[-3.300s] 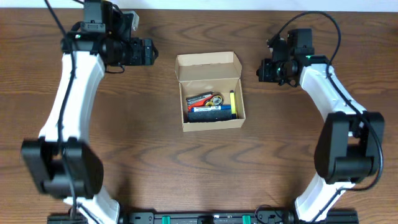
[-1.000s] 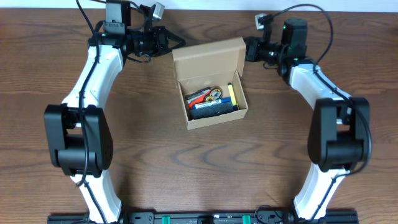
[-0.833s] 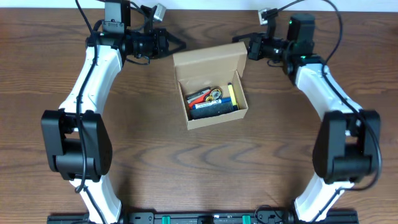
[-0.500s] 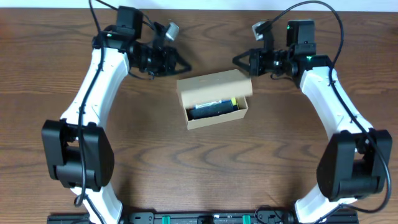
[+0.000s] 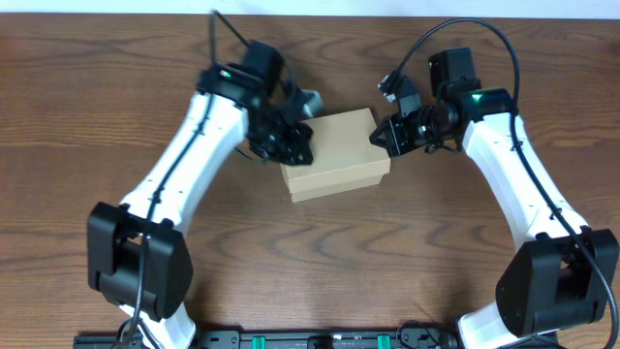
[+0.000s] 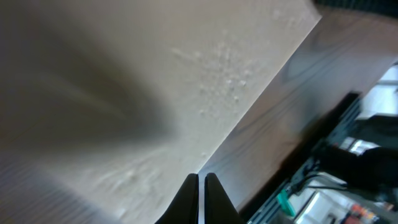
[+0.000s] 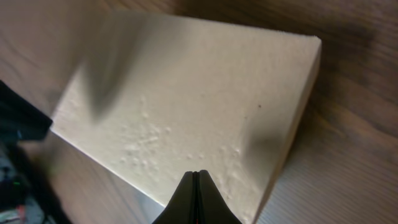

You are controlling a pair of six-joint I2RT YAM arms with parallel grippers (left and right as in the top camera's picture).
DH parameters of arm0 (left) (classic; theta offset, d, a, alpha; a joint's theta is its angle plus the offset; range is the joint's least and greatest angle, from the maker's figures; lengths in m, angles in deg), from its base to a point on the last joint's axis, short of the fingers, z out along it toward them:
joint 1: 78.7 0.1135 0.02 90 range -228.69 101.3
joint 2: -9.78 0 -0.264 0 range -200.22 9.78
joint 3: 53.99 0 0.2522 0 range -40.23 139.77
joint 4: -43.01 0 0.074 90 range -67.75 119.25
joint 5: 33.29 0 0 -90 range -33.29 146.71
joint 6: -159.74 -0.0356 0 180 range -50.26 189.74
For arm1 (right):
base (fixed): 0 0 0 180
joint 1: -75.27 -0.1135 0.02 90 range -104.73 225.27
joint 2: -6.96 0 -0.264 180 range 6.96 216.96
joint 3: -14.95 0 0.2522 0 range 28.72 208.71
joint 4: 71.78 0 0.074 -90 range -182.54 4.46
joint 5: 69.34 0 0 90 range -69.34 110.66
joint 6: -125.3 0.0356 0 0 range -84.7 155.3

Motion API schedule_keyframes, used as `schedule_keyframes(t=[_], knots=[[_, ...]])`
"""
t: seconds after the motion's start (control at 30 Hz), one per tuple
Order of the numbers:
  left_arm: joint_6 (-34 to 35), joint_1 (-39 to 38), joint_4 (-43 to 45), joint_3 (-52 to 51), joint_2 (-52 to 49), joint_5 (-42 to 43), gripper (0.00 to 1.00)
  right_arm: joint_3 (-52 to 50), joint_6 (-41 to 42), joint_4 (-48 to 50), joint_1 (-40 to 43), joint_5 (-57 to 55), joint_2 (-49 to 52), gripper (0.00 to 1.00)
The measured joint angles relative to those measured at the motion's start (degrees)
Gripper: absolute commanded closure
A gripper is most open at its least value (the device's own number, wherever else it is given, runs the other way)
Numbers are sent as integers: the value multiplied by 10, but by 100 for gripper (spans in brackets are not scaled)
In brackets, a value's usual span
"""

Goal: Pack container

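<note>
The container (image 5: 337, 153) is a tan cardboard box at the table's middle, its flap lid folded down over it so the contents are hidden. My left gripper (image 5: 298, 145) is shut, empty, and is moving above the lid's left part. At the lid's right edge sits my right gripper (image 5: 378, 139), also shut and empty. The left wrist view shows the pale lid (image 6: 124, 93) filling the frame, with the shut fingertips (image 6: 201, 179) over its edge. The right wrist view looks down on the lid (image 7: 186, 106), the shut fingertips (image 7: 196, 177) just above it.
Brown wooden table (image 5: 310, 262) all around the box. Both white arms reach in from the near corners and bend over the box. A black rail (image 5: 310, 339) runs along the table's front edge.
The lid stood open, then swung down over the box and is now flat. Both grippers came from behind the box forward over its left and right sides.
</note>
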State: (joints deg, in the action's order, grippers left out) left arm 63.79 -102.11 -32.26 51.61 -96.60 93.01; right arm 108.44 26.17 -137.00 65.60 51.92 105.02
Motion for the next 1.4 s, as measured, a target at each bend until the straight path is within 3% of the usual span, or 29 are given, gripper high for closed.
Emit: schedule_keyframes(t=[0.43,0.87,1.13,1.4], knots=[[24,-13,54,-87,0,-25,94,-94,-12,49,-5,-39,0,99],[30,-11,49,-94,8,-31,94,-102,-3,58,-5,-40,-13,99],[31,22,38,-96,136,-88,94,-100,71,64,-5,-173,-94,99],[32,77,33,-96,271,-128,94,-110,127,74,-9,-238,-65,98]])
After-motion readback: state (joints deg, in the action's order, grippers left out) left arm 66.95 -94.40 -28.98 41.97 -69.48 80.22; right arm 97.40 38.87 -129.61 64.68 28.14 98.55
